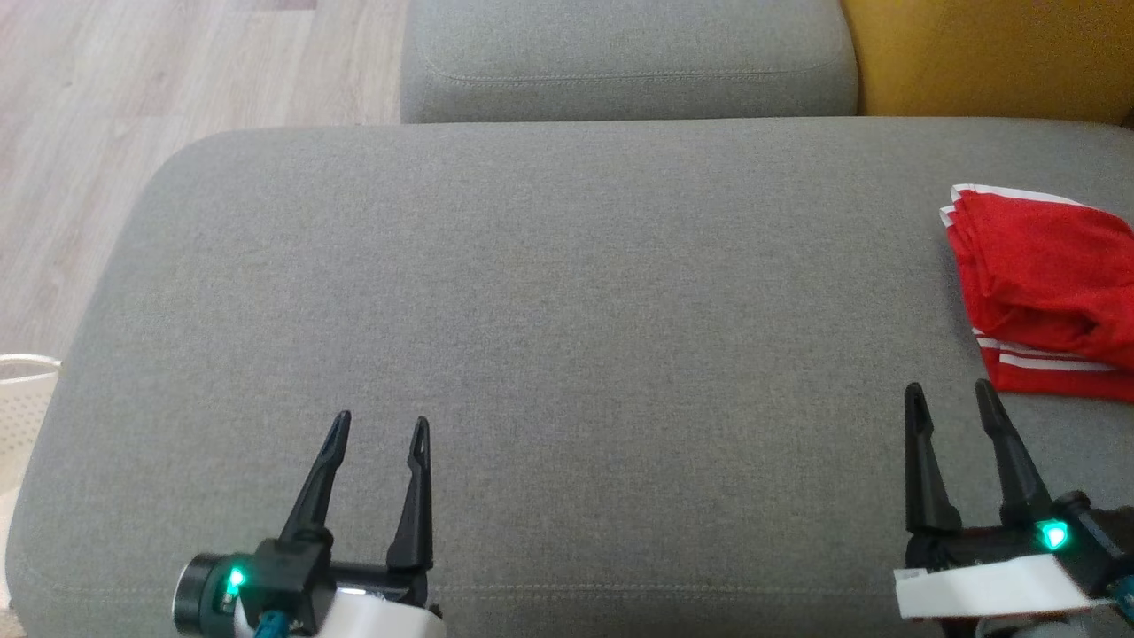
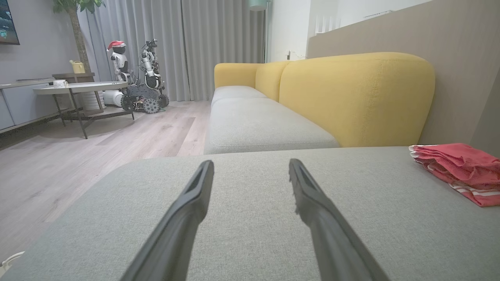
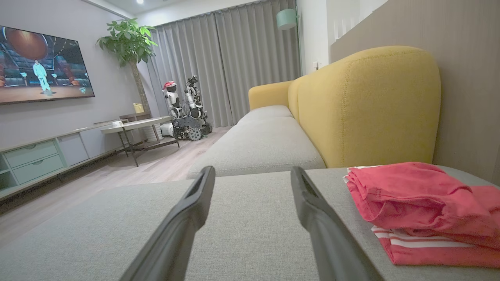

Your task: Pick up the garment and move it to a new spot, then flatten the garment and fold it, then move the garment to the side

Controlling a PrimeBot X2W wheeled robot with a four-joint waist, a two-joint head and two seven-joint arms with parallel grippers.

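Ok, both claws are spread wide and hold nothing: left gripper [image 1: 383,418] and right gripper [image 1: 948,385] sit low over the grey cushion [image 1: 549,310] (contact with it unclear). The folded red garment [image 1: 1041,266], white-striped, lies at the cushion's right edge, near the right fingertips but apart. A yellow backrest [image 1: 974,53] stands behind it.

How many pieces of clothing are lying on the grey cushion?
1: a folded red garment at the cushion's right edge, ahead of the right claw; the picture's edge cuts part off.
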